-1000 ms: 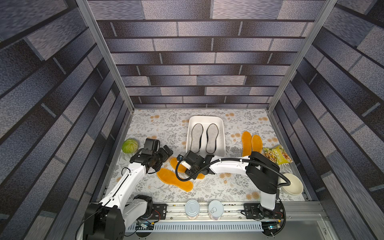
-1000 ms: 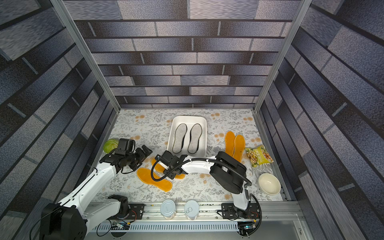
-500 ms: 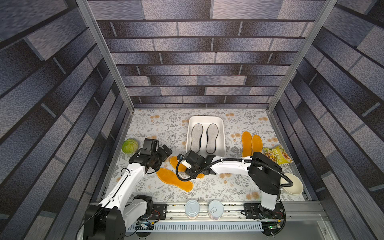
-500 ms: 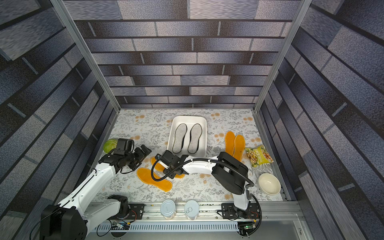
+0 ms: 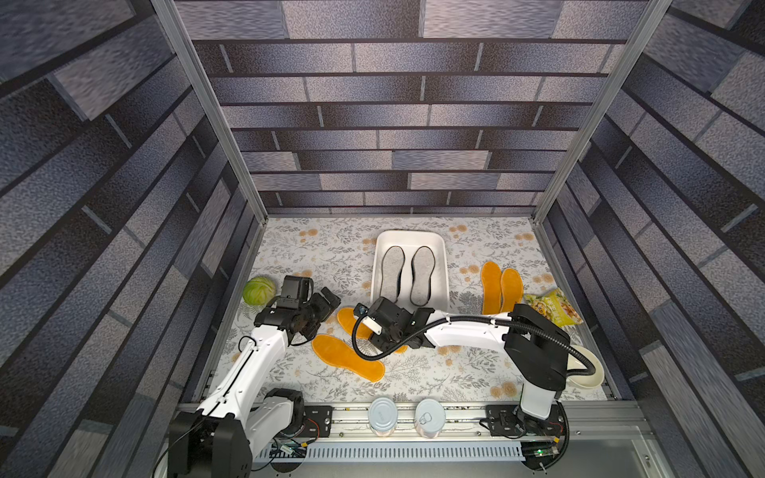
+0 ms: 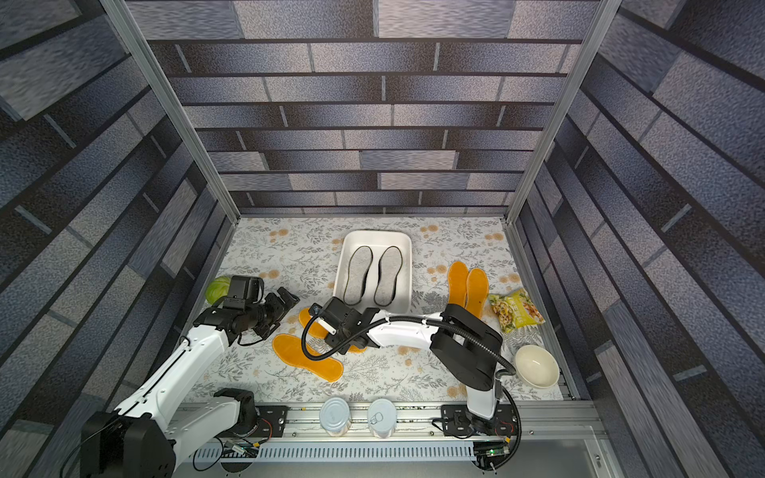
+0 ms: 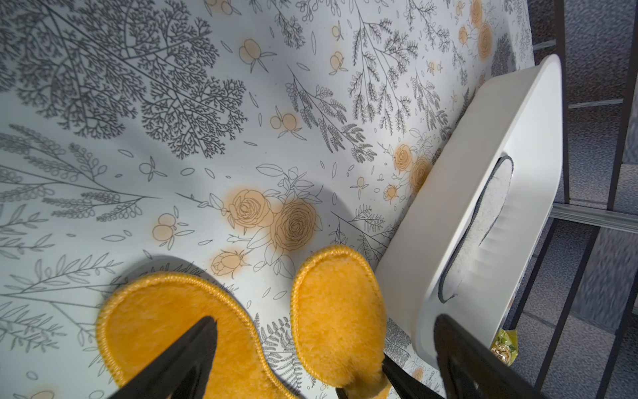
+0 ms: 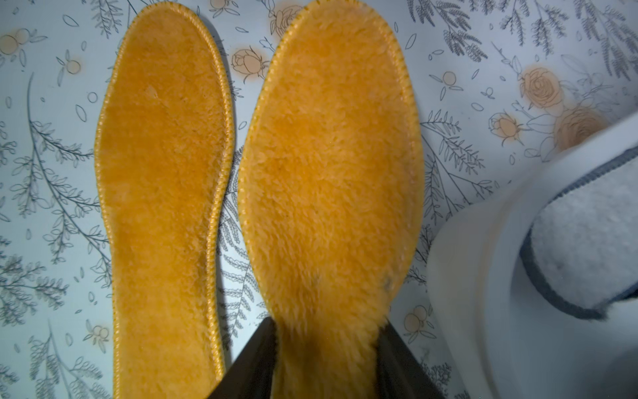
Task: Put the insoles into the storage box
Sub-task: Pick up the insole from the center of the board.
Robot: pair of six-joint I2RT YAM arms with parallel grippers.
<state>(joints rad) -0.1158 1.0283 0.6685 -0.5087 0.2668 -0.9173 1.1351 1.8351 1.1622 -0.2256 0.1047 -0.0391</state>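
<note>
1. Six insoles in view, by place: two light grey felt foot-shaped insoles with dark edging (image 5: 392, 271) lie side by side inside the shallow white rectangular storage box (image 5: 410, 236); four fuzzy orange-yellow ones lie outside it on the floral printed tablecloth (image 5: 314, 256)
2. Item in hand: the fuzzy orange-yellow insole nearest the box (image 8: 331, 172), just beside the box's near end. My right gripper (image 8: 328, 331) has its jaws pressed on either edge of the narrow middle, bunching the pile between them; the toe end looks to be just off the cloth
3. Change over the last second: slight. My right jaws have kept the same grip on that insole, the arm has risen slightly, and the toe has shifted a little with it. No other insole has changed place
4. My left gripper (image 7: 324, 323): jaws spread wide, holding nothing, hanging just beside the toe ends of the two near orange insoles; as wide as a second ago
5. Loose stock: second orange insole (image 5: 345, 358) flat beside the held one, not touching it; orange pair (image 5: 491, 285) side by side on my right-arm side of the box
6. Reading for the task: I judge the grip firm, with the lift just begun. Two in, four visible ones to go; the grey pair covers most of the box floor, so the orange ones will probably have to lie on top
</note>
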